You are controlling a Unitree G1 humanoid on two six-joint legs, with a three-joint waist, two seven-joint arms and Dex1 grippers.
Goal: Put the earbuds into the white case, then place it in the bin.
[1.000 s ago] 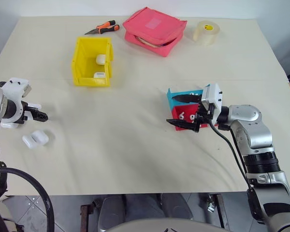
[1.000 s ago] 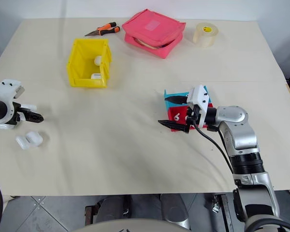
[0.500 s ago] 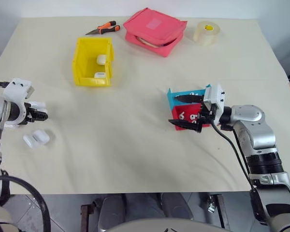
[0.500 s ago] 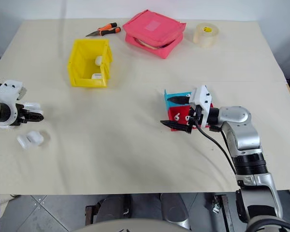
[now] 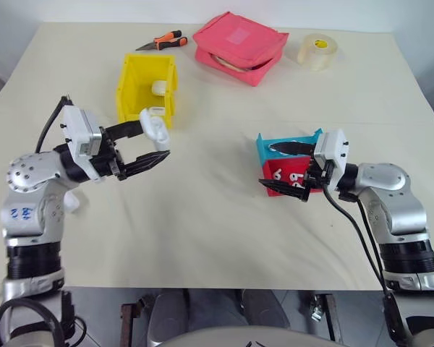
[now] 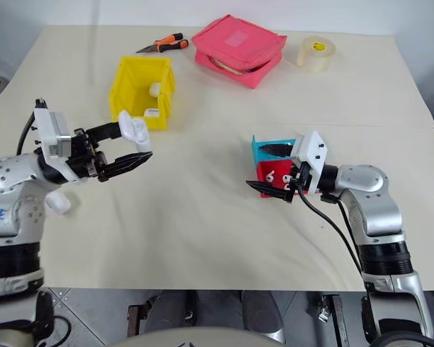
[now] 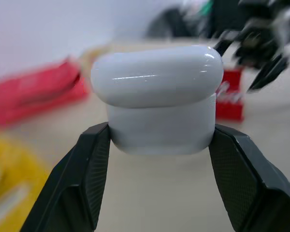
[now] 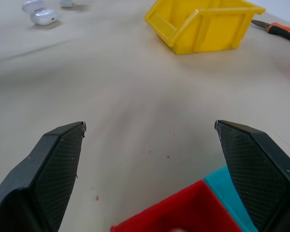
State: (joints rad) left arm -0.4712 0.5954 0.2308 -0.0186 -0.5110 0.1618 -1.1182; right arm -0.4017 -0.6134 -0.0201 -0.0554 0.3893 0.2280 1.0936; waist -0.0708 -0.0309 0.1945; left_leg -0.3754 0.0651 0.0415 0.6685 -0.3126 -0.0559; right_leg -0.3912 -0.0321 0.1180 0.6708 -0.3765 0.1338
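My left gripper (image 5: 159, 142) is shut on a white case (image 5: 154, 127), lid open, held above the table in front of the yellow bin (image 5: 125, 90). The left wrist view has the case (image 7: 157, 99) squeezed between both black fingers. Two more cases (image 5: 159, 87) lie inside the bin. Open and with nothing in it, my right gripper (image 5: 267, 166) hovers at the small red tray (image 5: 269, 173) and the teal tray (image 5: 269, 144) behind it. Tiny white earbuds (image 5: 278, 175) lie in the red tray.
Another white case (image 6: 58, 203) lies on the table behind my left arm. At the far edge are orange-handled pliers (image 5: 159, 40), a pink pouch (image 5: 239, 43) and a roll of tape (image 5: 318, 52).
My left arm has swung up and to the right, away from the cases at the table's left, carrying a white case. The right gripper has stayed open at the trays.
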